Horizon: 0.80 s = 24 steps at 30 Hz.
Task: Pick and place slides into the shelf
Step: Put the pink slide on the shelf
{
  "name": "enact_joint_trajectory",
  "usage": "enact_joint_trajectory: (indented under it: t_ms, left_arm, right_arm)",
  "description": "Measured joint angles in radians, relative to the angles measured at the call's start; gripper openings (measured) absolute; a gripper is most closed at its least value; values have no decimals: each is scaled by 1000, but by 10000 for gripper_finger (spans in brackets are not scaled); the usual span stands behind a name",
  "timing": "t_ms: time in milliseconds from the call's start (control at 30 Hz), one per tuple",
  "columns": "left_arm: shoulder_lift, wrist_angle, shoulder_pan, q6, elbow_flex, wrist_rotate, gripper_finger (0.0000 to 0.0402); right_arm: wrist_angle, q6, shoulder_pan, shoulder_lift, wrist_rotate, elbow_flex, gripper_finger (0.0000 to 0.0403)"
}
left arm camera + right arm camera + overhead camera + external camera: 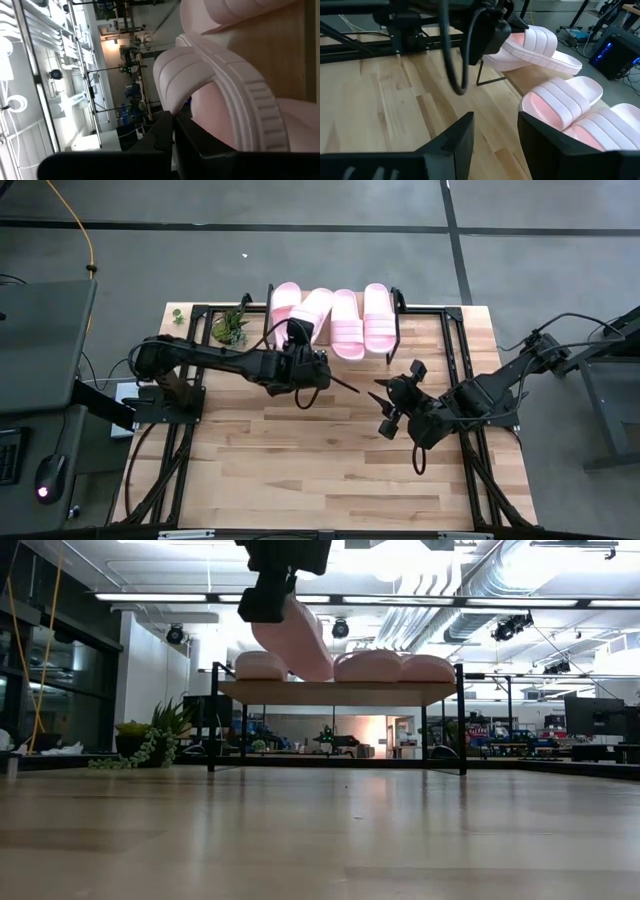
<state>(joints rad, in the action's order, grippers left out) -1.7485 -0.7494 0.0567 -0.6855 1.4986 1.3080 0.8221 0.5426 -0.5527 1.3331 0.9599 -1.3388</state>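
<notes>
OK, my left claw (296,332) is clamped on a tilted slide (310,313) over the shelf (340,692); right claw (384,402) hovers apart above the worktop (300,460).

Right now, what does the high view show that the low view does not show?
Only the high view shows the right gripper, open over bare table, and that the left gripper is the one shut on the tilted slide.
Only the low view shows the room behind and the space under the shelf.
Both show the shelf, three slides lying on it, the tilted slide, and the plant.
</notes>
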Motion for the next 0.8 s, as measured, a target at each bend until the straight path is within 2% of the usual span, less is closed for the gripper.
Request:
enact_joint_trajectory:
  t_ms: [500, 800]
  left_arm:
    - [0, 32, 8, -95, 0, -33, 0]
    - [-2, 216, -51, -239, 0, -69, 0]
  right_arm:
    - [-3, -6, 1, 0, 1, 0, 142]
    - [-5, -8, 1, 0, 2, 0, 142]
